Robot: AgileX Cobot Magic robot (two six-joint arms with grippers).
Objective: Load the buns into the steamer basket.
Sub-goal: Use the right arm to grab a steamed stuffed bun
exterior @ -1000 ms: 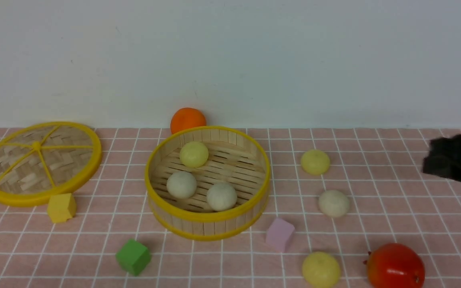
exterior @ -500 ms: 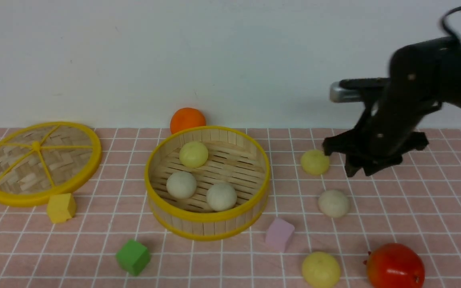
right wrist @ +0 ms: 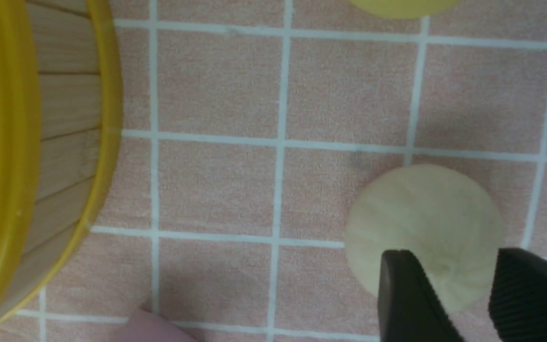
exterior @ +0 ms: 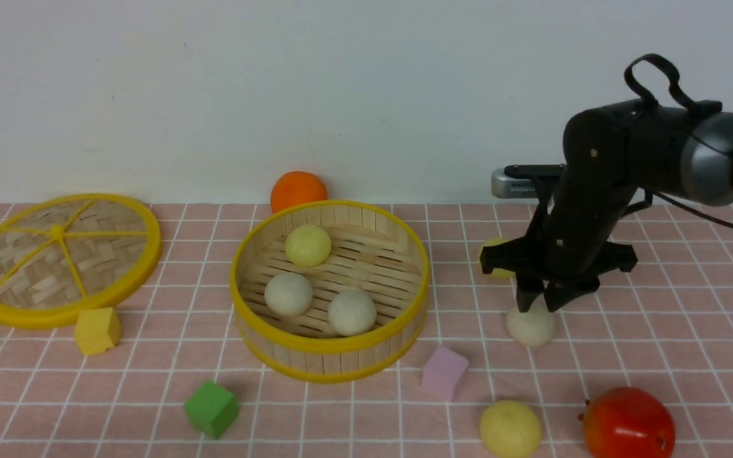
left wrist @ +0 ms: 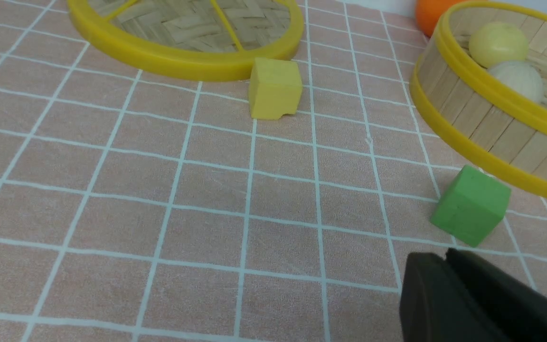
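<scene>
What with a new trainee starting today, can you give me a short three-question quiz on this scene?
1. How many buns are in the steamer basket?
2. True or false: the right gripper is shut on the off-white bun.
3. Which sits nearest the woven lid? A yellow cube, B green cube, C pink cube.
Key: 1. three; 2. false, open over it; 3. A.

A pink, white-gridded tablecloth (exterior: 150, 356) carried everything; at its left lay a woven lid (exterior: 64, 257), a yellow block (exterior: 97, 330) just beside it, and a green block (exterior: 212, 408) nearer. The steamer basket (exterior: 335, 364) stood mid-cloth, an orange (exterior: 298, 189) behind it and a lilac block (exterior: 445, 373) in front; to the right lay an off-white bun (exterior: 530, 329), a pale yellow bun (right wrist: 404, 5) beyond it, and another yellow bun (exterior: 510, 429) and a red fruit (exterior: 628, 423) nearest.
</scene>
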